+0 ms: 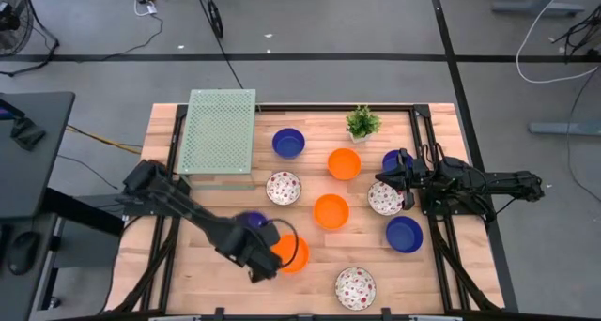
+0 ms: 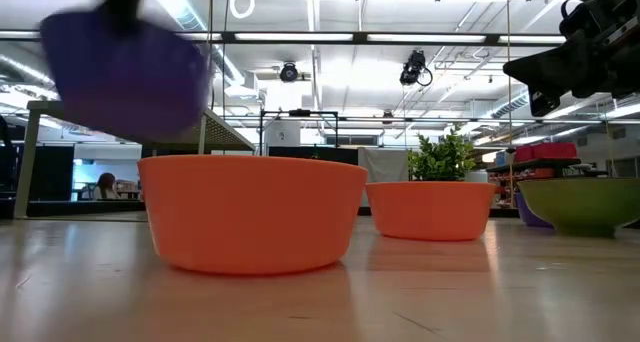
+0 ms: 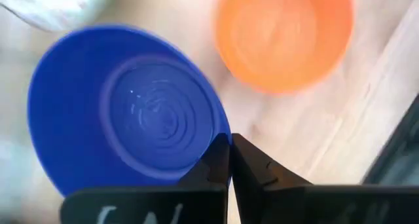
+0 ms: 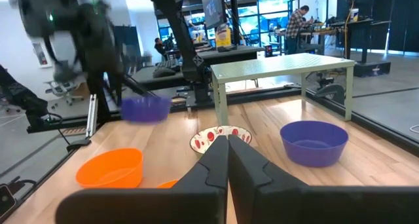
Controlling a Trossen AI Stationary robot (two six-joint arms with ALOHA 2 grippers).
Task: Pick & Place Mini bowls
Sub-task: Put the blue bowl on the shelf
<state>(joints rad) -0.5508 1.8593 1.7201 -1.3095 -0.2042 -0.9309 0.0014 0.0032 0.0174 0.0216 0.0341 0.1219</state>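
My left gripper [image 3: 230,140] is shut on a dark blue mini bowl [image 3: 124,112], which hangs above the table near its front left [image 1: 252,221]. Right beside it an orange bowl [image 1: 293,253] stands on its base. More mini bowls stand on the table: blue ones [image 1: 288,142] [image 1: 404,234], orange ones [image 1: 344,163] [image 1: 331,211] and white red-speckled ones [image 1: 283,187] [image 1: 355,287]. My right gripper [image 1: 380,178] waits shut at the right side, level, above a speckled bowl [image 1: 385,199]. My left gripper pinches the blue bowl's rim [image 3: 213,129] between its two fingers, one over the bowl's inside and one outside its wall. The fingers come from above, pointing steeply down. The bowl [image 2: 125,72] is lifted clear of the table, higher than the orange bowl [image 2: 250,212].
A pale green perforated rack [image 1: 222,130] stands at the far left of the table. A small potted plant [image 1: 362,123] stands at the far edge. Another blue bowl [image 1: 393,159] shows partly under the right arm. Bare wood lies at the near left corner [image 1: 178,283].
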